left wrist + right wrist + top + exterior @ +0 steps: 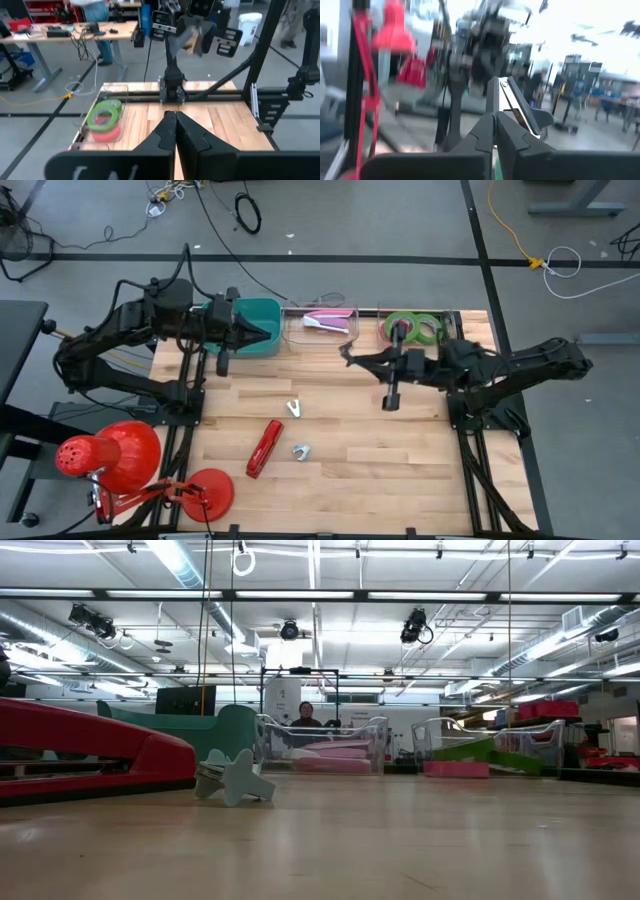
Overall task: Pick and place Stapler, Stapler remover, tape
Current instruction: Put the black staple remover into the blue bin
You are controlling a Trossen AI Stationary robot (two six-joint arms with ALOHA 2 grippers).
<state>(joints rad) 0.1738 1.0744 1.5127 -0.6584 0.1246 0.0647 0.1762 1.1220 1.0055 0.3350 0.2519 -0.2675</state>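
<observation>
A red stapler [264, 448] lies flat on the wooden table; it also shows in the low view [90, 750]. Two small silver staple removers [293, 409] [300, 451] lie beside it. Green tape rolls [415, 328] lie in a clear bin at the far right, stacked on a red-pink one [105, 130]. My right gripper [350, 358] is above the table's far middle, pointing left, shut on a silver staple remover [517, 110]. My left gripper [268, 333] is shut and empty beside the teal bin [252, 320]. My right gripper pinches the silver staple remover between its two fingers by its near end [496, 107]. The rest sticks out beyond the fingertips, its dark wing [542, 119] to one side. The fingers lie about level, pointing toward the table's left. The remover is lifted clear of the table.
A clear bin [325, 322] with pink items stands at the far middle between the teal bin and the tape bin. A red desk lamp [110, 455] stands at the near left corner. Bare wood lies across the near right of the table [400, 460].
</observation>
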